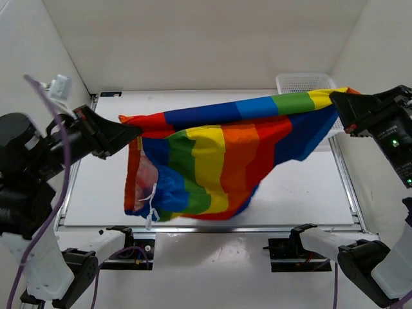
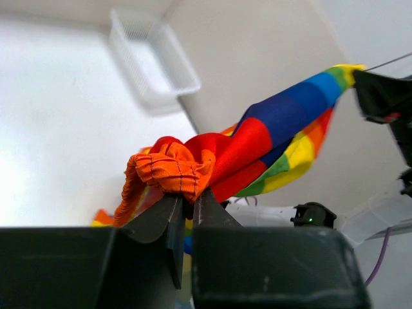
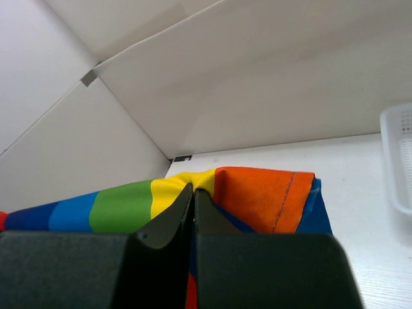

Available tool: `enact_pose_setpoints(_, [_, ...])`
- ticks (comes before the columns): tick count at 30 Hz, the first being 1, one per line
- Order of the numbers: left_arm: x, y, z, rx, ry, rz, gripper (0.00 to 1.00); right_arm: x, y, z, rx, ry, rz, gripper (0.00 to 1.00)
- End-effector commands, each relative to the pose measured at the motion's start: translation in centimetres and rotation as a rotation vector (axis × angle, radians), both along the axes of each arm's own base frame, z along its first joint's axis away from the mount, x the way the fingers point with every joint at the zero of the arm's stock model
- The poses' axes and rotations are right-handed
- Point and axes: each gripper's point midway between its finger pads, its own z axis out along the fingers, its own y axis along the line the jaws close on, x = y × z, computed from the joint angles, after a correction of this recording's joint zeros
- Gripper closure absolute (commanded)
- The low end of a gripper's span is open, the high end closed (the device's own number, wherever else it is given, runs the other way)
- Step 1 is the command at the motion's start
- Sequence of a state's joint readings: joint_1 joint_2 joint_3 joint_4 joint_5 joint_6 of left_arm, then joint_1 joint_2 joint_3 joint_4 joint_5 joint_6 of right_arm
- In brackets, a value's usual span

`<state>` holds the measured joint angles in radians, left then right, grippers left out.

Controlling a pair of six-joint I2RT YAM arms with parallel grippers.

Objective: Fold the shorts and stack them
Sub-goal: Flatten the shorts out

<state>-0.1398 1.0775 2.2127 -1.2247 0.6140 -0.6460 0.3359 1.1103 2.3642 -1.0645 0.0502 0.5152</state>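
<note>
— Nearest first?
— Looking at the shorts (image 1: 219,161), hanging spread above the counter (image 1: 302,187); drawstring end sagging lowest; not folded, not stacked.
— Further back?
— Left claw (image 1: 132,134) clamped on a bunched orange-red corner; right claw (image 1: 336,109) pinched tight on the opposite corner; basket (image 1: 302,82) beyond.
— Remaining?
— Seemingly everything: laying flat, folding, stacking.

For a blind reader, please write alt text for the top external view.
Two grippers hold rainbow-striped shorts stretched above a white table: the left gripper pinches one end, the right gripper the other. A white basket stands behind.
</note>
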Motion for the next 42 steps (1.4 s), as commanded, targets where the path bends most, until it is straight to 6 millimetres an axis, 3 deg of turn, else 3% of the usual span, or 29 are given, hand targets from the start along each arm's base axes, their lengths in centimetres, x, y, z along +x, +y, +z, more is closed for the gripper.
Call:
enact_pose_setpoints(1, [4.9, 1.4, -5.2, 0.058, 0.196, 0.135, 0.89, 5.4, -3.2, -1.3, -0.077, 0.056, -0.253, 0.99])
enact_pose_setpoints(2, [6.7, 1.8, -7.8, 0.089, 0.273, 0.169, 0.89, 6.5, -2.8, -1.7, -0.084, 0.070, -0.253, 0.99])
enact_pose_setpoints(4, [9.0, 2.1, -10.2, 0.119, 0.339, 0.200, 0.89, 10.1, -1.8, -3.5, -0.133, 0.127, -0.252, 0.99])
enact_pose_setpoints(5, [10.1, 2.1, -11.3, 0.129, 0.368, 0.211, 0.89, 11.4, -1.5, -3.4, -0.139, 0.120, -0.262, 0.99])
enact_pose_setpoints(6, [12.2, 1.9, -13.4, 0.140, 0.420, 0.209, 0.89, 14.4, -0.7, -5.3, -0.186, 0.180, -0.259, 0.99])
enact_pose_setpoints(8, [14.6, 2.4, -16.2, 0.164, 0.478, 0.235, 0.89, 17.6, 0.3, -7.3, -0.225, 0.231, -0.255, 0.99])
enact_pose_setpoints(9, [16.6, 3.1, -19.4, 0.186, 0.560, 0.251, 0.89, 20.5, 1.2, -9.8, -0.254, 0.293, -0.251, 0.99])
enact_pose_setpoints(11, [19.1, 3.5, -21.7, 0.183, 0.605, 0.260, 0.89, 23.7, 2.2, -13.6, -0.304, 0.368, -0.243, 0.99])
enact_pose_setpoints(12, [21.1, 4.2, -24.3, 0.188, 0.677, 0.278, 0.89, 26.7, 3.1, -15.9, -0.327, 0.394, -0.240, 0.99])
enact_pose_setpoints(13, [22.3, 4.7, -25.8, 0.196, 0.708, 0.297, 0.89, 28.3, 3.8, -17.8, -0.350, 0.421, -0.223, 0.99])
enact_pose_setpoints(14, [23.7, 4.7, -26.9, 0.198, 0.721, 0.296, 0.84, 29.7, 4.2, -19.6, -0.368, 0.459, -0.219, 0.99])
enact_pose_setpoints(15, [25.6, 5.5, -30.0, 0.222, 0.800, 0.314, 0.76, 32.5, 5.3, -23.1, -0.392, 0.517, -0.204, 0.99])
enact_pose_setpoints(16, [27.2, 5.8, -30.3, 0.242, 0.786, 0.319, 0.64, 33.7, 5.9, -25.2, -0.406, 0.554, -0.186, 0.99])
enact_pose_setpoints(17, [28.3, 6.4, -31.0, 0.245, 0.802, 0.336, 0.52, 34.8, 6.4, -27.0, -0.417, 0.585, -0.173, 0.99])
enact_pose_setpoints(18, [29.1, 6.6, -31.7, 0.264, 0.812, 0.336, 0.32, 36.8, 7.5, -30.2, -0.430, 0.629, -0.143, 0.99])
enact_pose_setpoints(19, [30.7, 7.0, -32.4, 0.277, 0.817, 0.356, 0.24, 37.6, 8.0, -31.9, -0.438, 0.654, -0.131, 0.99])
enact_pose_setpoints(21, [31.4, 7.0, -32.5, 0.278, 0.822, 0.355, 0.24, 39.3, 8.3, -35.7, -0.452, 0.712, -0.115, 0.99])
enact_pose_setpoints(23, [32.2, 7.6, -33.1, 0.299, 0.826, 0.389, 0.32, 39.8, 8.8, -37.4, -0.446, 0.735, -0.100, 0.99])
enact_pose_setpoints(25, [32.4, 7.9, -33.9, 0.326, 0.835, 0.387, 0.50, 40.4, 8.7, -39.2, -0.445, 0.759, -0.088, 0.99])
enact_pose_setpoints(26, [32.6, 8.1, -34.5, 0.343, 0.843, 0.393, 0.84, 40.8, 9.0, -39.1, -0.438, 0.748, -0.079, 0.99])
enact_pose_setpoints(27, [32.6, 7.8, -35.2, 0.358, 0.850, 0.377, 0.90, 40.8, 9.2, -39.9, -0.440, 0.761, -0.069, 0.99])
enact_pose_setpoints(31, [34.1, 6.1, -38.6, 0.403, 0.894, 0.324, 0.90, 41.0, 9.4, -40.3, -0.447, 0.760, -0.056, 0.99])
enact_pose_setpoints(32, [34.5, 5.0, -40.5, 0.421, 0.924, 0.297, 0.90, 41.0, 9.4, -40.3, -0.447, 0.760, -0.056, 0.99])
enact_pose_setpoints(34, [35.9, 4.4, -40.9, 0.439, 0.905, 0.300, 0.72, 40.8, 9.0, -41.4, -0.450, 0.788, -0.053, 0.99])
enact_pose_setpoints(35, [36.5, 3.9, -42.4, 0.449, 0.925, 0.288, 0.62, 40.4, 9.1, -41.7, -0.439, 0.803, -0.042, 0.99])
enact_pose_setpoints(37, [38.3, 4.0, -41.9, 0.442, 0.893, 0.316, 0.35, 39.7, 9.4, -41.9, -0.433, 0.813, -0.017, 0.99])
enact_pose_setpoints(38, [38.9, 3.5, -43.1, 0.449, 0.902, 0.305, 0.28, 39.5, 9.3, -42.5, -0.438, 0.827, -0.015, 0.99])
enact_pose_setpoints(39, [40.4, 4.0, -42.2, 0.459, 0.858, 0.345, 0.24, 39.2, 9.4, -42.3, -0.426, 0.831, -0.010, 0.99])
enact_pose_setpoints(42, [42.4, 3.7, -42.8, 0.507, 0.820, 0.373, 0.22, 38.8, 9.5, -42.6, -0.427, 0.844, 0.001, 0.99])
